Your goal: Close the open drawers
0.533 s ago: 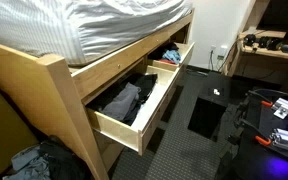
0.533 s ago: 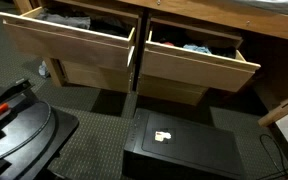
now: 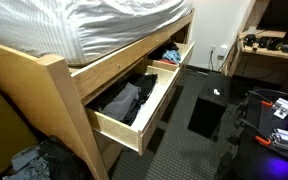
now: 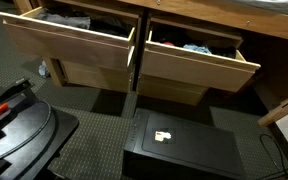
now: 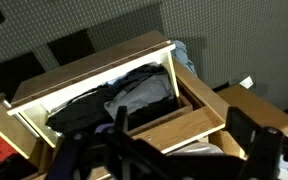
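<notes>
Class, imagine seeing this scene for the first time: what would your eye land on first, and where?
The open drawers stand out first: two pine drawers pulled out side by side under the bed frame, dark clothes heaped inside. Above them lies rumpled white bedding, and on the floor in front sits a black box with a white label.

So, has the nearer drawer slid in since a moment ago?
No. In an exterior view the nearer drawer stands just as far out from the bed-frame post as before.
</notes>
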Action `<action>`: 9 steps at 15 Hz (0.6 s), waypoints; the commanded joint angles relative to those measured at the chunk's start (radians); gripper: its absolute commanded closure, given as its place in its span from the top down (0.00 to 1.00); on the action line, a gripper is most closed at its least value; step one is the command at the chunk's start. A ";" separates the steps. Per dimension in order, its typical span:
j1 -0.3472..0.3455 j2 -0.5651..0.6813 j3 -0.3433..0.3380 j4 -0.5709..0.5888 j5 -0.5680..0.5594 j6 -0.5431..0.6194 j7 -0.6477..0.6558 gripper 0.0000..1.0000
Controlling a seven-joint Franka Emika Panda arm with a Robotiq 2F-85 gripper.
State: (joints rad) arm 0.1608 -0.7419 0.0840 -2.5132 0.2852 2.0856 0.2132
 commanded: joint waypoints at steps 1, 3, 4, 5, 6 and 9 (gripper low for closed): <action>-0.108 0.142 -0.042 0.026 -0.004 0.088 0.038 1.00; -0.160 0.228 -0.072 0.044 0.004 0.145 0.057 1.00; -0.178 0.290 -0.098 0.066 0.019 0.169 0.059 1.00; -0.196 0.350 -0.124 0.091 0.031 0.191 0.062 1.00; -0.175 0.223 -0.095 0.021 0.008 0.162 0.044 1.00; -0.200 0.341 -0.129 0.071 0.012 0.191 0.045 1.00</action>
State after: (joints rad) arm -0.0306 -0.4002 -0.0525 -2.4441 0.2943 2.2806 0.2604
